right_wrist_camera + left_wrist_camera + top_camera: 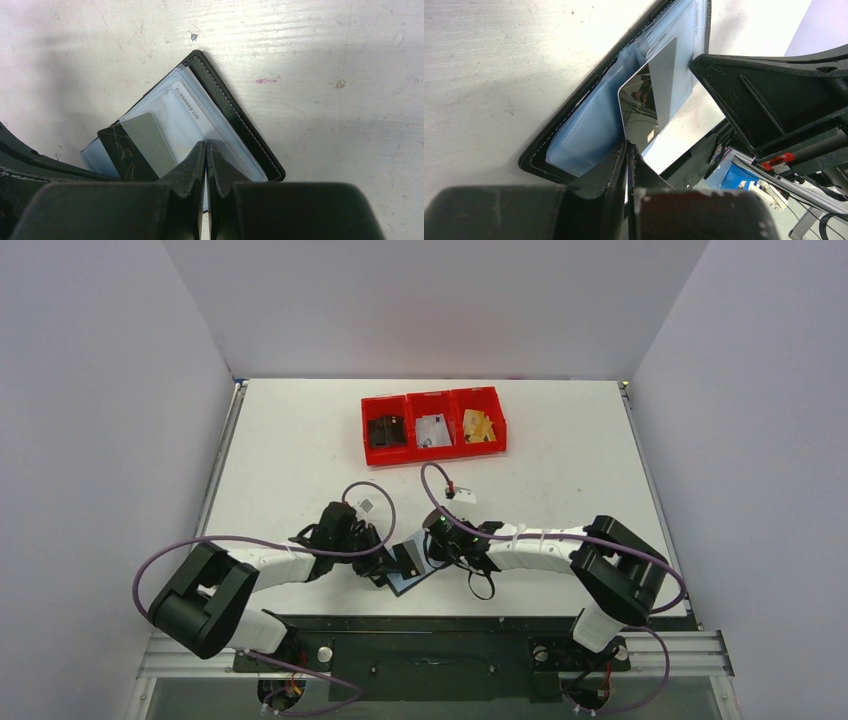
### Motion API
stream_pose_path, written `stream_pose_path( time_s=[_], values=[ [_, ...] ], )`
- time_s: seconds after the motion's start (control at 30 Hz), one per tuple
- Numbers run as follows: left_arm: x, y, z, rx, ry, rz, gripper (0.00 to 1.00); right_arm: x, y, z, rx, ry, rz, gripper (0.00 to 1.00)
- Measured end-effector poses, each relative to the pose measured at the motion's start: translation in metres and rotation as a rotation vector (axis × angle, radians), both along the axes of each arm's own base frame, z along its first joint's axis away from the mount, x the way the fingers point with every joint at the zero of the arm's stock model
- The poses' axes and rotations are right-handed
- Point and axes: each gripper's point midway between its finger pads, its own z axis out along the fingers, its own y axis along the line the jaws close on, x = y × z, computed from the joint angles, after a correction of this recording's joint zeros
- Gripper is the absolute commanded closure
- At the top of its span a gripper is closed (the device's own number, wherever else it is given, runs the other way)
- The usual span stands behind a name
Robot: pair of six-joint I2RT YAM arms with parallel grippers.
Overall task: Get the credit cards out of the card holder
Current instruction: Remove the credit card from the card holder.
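Two pinches: left gripper (629,156) grips credit card (646,117), right gripper (206,152) grips card holder (237,116).
Slide card out toward 9 o'clock overhead; keep card holder pinned.

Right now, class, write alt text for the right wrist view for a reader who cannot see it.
The right gripper, fingers pressed together, pinches the clear sleeve of the open black card holder on a white table. A dark credit card sticks partly out of the sleeve at lower left.
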Motion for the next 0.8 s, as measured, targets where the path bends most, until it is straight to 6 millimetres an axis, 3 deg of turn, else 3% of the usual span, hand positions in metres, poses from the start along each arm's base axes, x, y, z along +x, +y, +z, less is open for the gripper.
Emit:
stream_pose_path(
  time_s=[0.8],
  values=[
    [-0.007, 0.011, 0.014, 0.016, -0.017, 0.004, 1.0, 0.001, -0.002, 0.001, 0.025, 0.012, -0.006, 1.0]
  ],
)
